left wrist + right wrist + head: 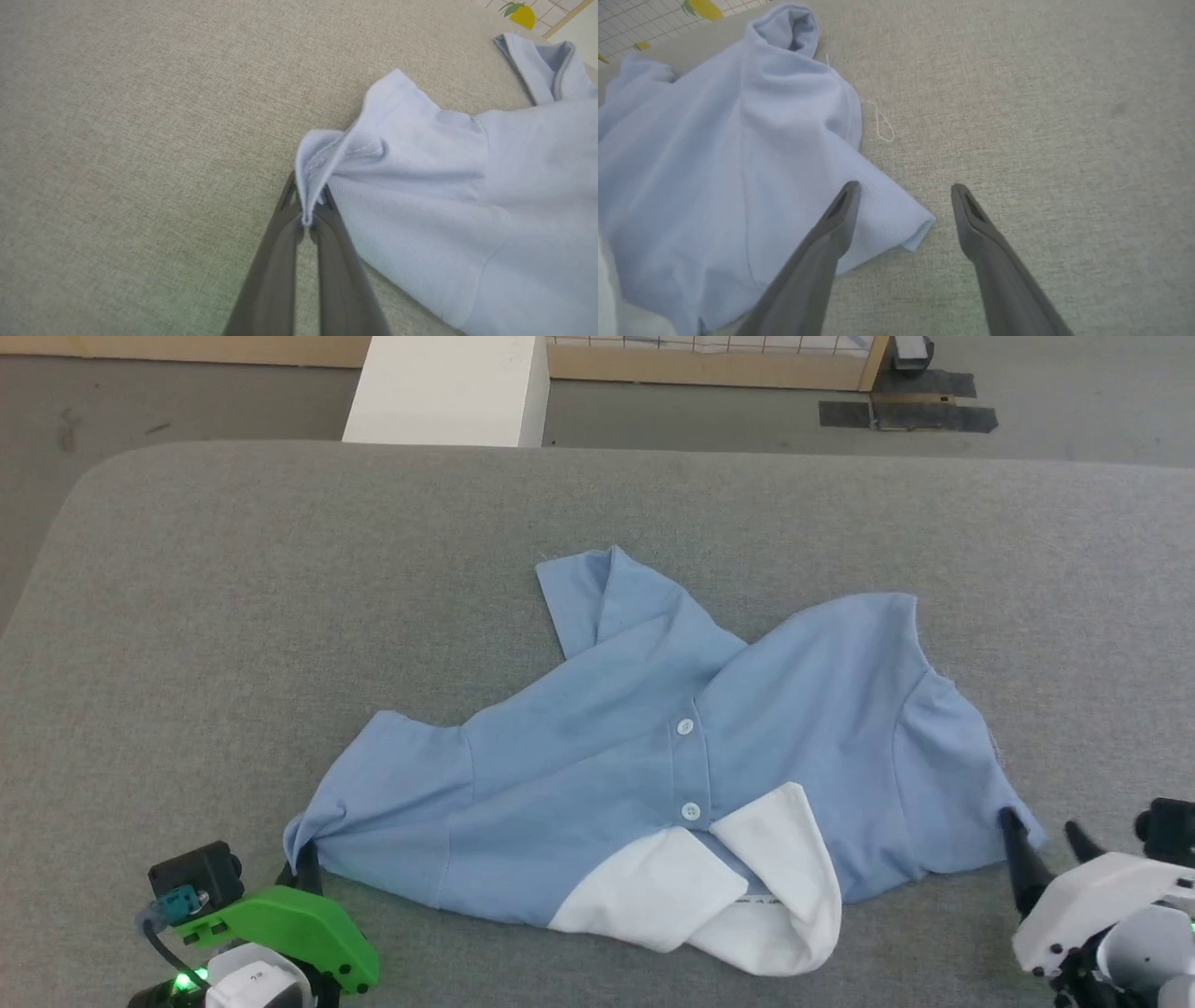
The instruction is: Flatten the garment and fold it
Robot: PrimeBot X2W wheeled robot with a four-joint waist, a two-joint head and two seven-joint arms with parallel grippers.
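The light blue polo shirt [653, 747] lies crumpled on the grey table, its white collar [728, 887] toward me and two white buttons showing on the placket. My left gripper [303, 868] is shut on the hem of the shirt's left sleeve [322, 158], the cloth pinched between its fingertips [306, 219]. My right gripper [1041, 835] stands open at the right sleeve's corner [901, 219]; one finger [840, 214] rests over the sleeve cloth, the other [971, 219] over bare table. The shirt's lower body is bunched at the far side.
The grey padded table [280, 569] has wide bare room left, right and beyond the shirt. A loose white thread [880, 121] lies by the right sleeve. Beyond the table's far edge stand a white box [448, 387] and a wooden-framed grid panel [709, 355].
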